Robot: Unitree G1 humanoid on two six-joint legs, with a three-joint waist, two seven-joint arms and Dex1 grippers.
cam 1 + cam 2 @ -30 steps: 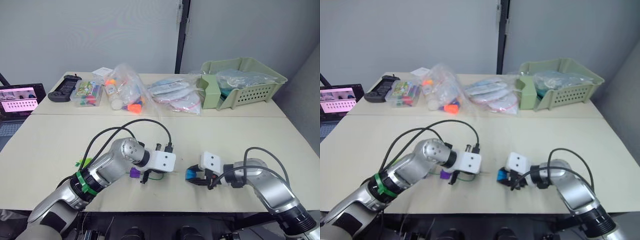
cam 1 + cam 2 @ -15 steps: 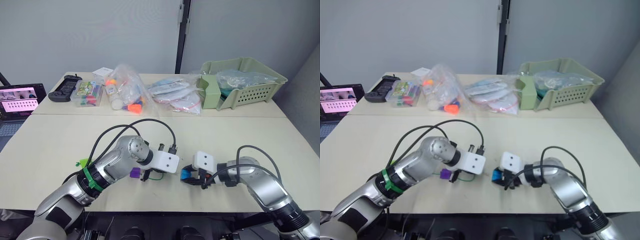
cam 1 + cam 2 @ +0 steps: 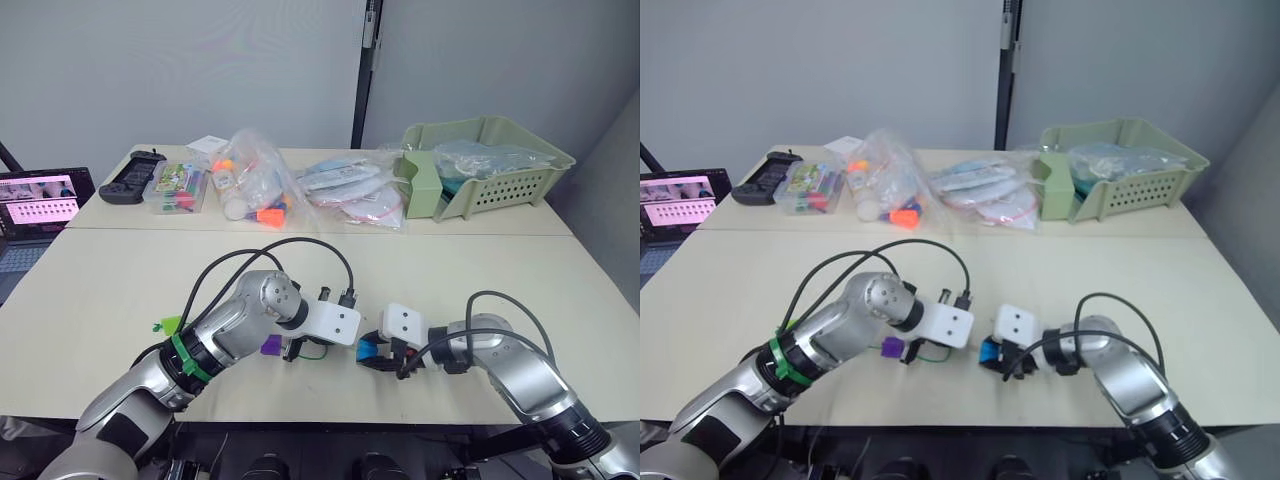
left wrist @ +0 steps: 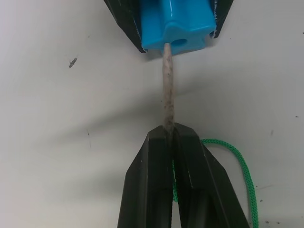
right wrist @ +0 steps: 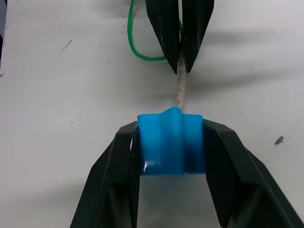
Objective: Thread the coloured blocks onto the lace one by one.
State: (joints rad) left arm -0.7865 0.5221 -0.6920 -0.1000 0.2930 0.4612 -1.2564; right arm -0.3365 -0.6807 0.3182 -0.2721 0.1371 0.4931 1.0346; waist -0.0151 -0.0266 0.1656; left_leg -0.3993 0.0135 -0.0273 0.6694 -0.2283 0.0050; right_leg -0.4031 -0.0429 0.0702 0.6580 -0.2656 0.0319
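A pale tabletop (image 3: pixel 90 290) stands before a grey wall. Near its left front lies a small lime green plastic wedge (image 3: pixel 166 325), and a purple plastic cube (image 3: pixel 270 345) sits by the left gripper (image 4: pixel 169 130). That gripper's black fingers pinch the thin green lace (image 4: pixel 237 159) at its pale stiff tip (image 4: pixel 167 85), which is just beside the hole of the blue plastic cube (image 5: pixel 171 141). The right gripper (image 5: pixel 171 142) clamps that cube just above the table.

Blue cube (image 4: pixel 176 24), green lace (image 4: pixel 237 161), pale tip (image 4: pixel 168 90)
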